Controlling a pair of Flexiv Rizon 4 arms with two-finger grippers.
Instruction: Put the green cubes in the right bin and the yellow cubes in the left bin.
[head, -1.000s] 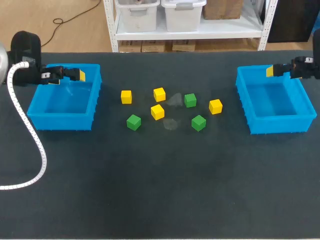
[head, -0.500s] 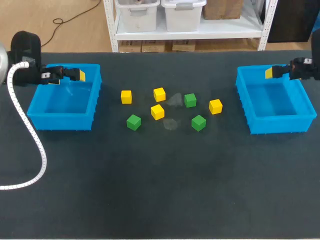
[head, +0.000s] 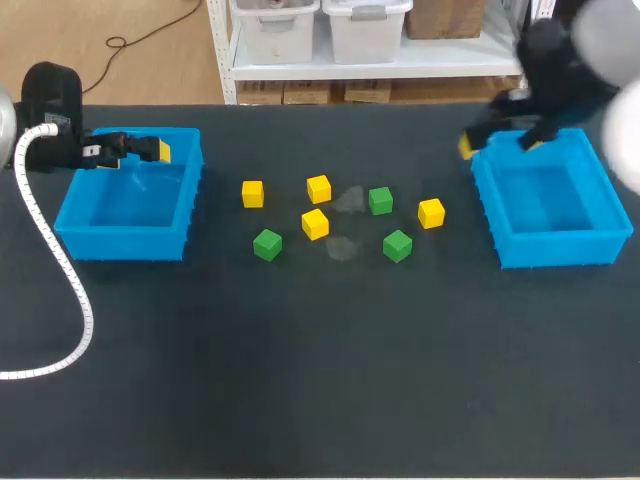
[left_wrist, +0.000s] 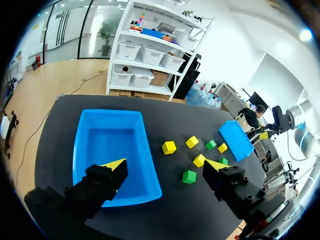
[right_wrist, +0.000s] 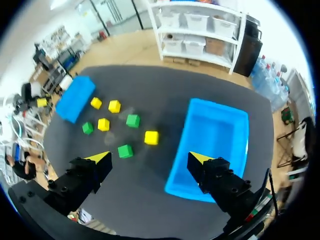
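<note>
Several yellow cubes lie mid-table, among them one (head: 253, 193) nearest the left bin and one (head: 431, 212) nearest the right bin. Three green cubes (head: 381, 200) (head: 267, 244) (head: 397, 245) lie among them. My left gripper (head: 150, 150) hangs open and empty over the back of the left blue bin (head: 120, 243); in the left wrist view the gripper (left_wrist: 165, 167) looks down on that bin (left_wrist: 107, 145). My right gripper (head: 497, 140) is open and empty at the back left corner of the right blue bin (head: 555, 250). To the left of the right gripper (right_wrist: 148, 159) lie a green cube (right_wrist: 125, 150) and a yellow cube (right_wrist: 151, 137).
Both bins hold nothing. A white ribbed cable (head: 60, 300) trails from my left arm across the table's left part. Two faint pale smudges (head: 350, 200) mark the dark mat between the cubes.
My right arm has swung up and to the left, carrying its gripper from over the right bin's back edge to the bin's back left corner. The left arm and the cubes have not moved.
</note>
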